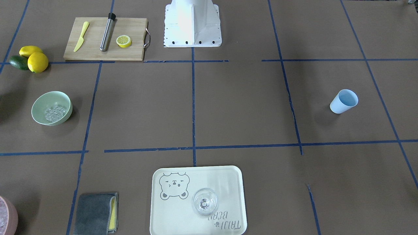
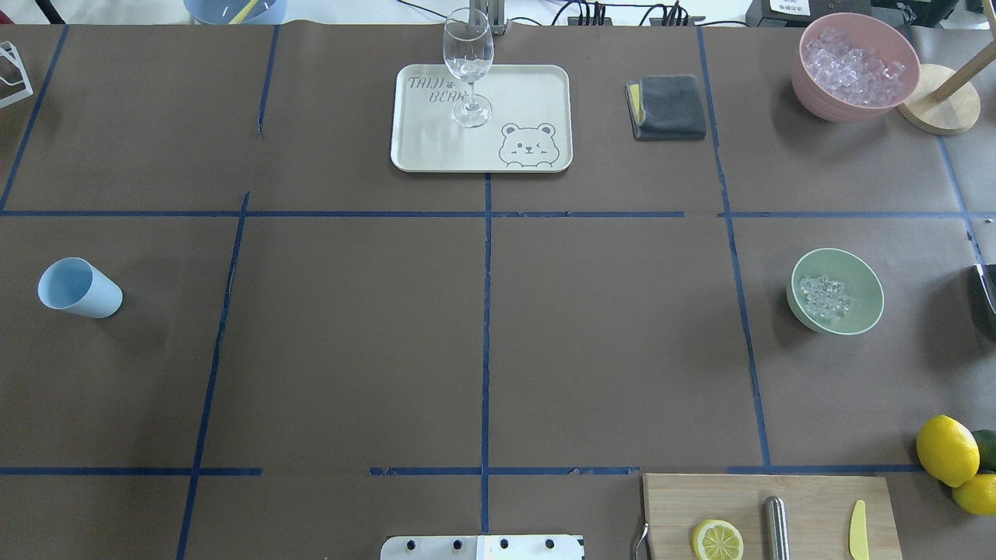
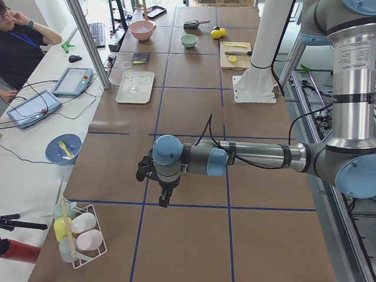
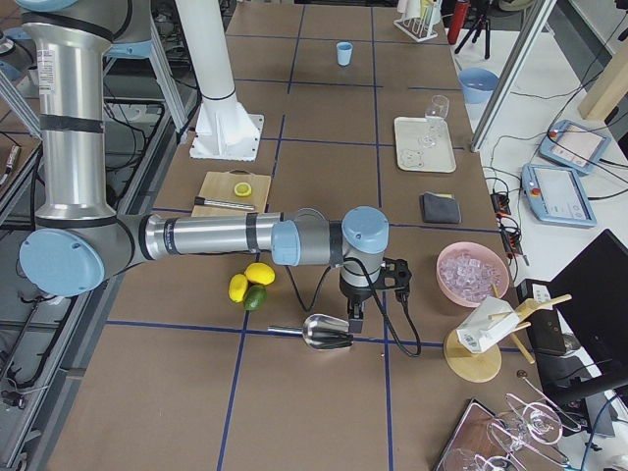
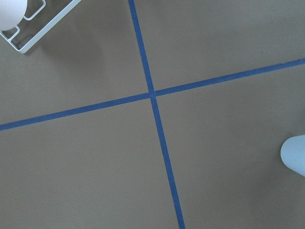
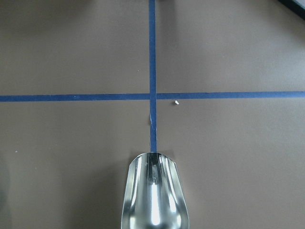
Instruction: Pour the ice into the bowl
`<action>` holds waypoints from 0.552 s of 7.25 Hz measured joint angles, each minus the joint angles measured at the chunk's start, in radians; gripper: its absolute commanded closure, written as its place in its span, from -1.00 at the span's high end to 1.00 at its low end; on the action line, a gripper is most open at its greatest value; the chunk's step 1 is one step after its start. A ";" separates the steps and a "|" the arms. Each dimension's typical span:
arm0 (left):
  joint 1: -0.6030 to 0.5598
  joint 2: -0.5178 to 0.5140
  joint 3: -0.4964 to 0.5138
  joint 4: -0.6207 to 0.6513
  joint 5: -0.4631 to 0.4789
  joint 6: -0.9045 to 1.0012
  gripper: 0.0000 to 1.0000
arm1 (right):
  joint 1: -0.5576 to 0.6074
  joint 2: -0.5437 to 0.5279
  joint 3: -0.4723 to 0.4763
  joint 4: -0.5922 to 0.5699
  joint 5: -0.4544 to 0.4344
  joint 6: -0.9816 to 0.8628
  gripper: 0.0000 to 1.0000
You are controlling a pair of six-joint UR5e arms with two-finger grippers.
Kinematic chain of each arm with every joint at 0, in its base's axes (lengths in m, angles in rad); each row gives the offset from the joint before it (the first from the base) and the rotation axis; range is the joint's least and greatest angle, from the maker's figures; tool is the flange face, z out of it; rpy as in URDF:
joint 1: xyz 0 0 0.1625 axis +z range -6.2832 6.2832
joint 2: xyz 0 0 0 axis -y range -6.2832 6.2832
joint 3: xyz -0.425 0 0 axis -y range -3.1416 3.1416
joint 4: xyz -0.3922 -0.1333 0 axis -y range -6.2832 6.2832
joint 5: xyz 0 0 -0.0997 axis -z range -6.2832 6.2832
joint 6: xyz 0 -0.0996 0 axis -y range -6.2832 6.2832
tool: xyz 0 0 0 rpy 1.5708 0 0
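The pale mint-green bowl stands on the table and holds the ice, a small heap of clear cubes; both also show in the overhead view, bowl and ice. The light blue cup stands empty far across the table. My left gripper hangs over bare table near the cup, whose base shows in the left wrist view. My right gripper hangs right at a metal scoop lying on the table, also in the right wrist view. I cannot tell whether either gripper is open or shut.
A cutting board carries a yellow knife, a steel muddler and a lemon half. Lemons and a lime lie beside it. A tray bears a clear glass. A grey cloth, the pink container and a wire rack stand around.
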 measured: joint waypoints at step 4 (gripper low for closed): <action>0.000 0.002 0.000 0.002 0.000 -0.001 1.00 | 0.001 -0.003 0.009 -0.010 0.007 0.008 1.00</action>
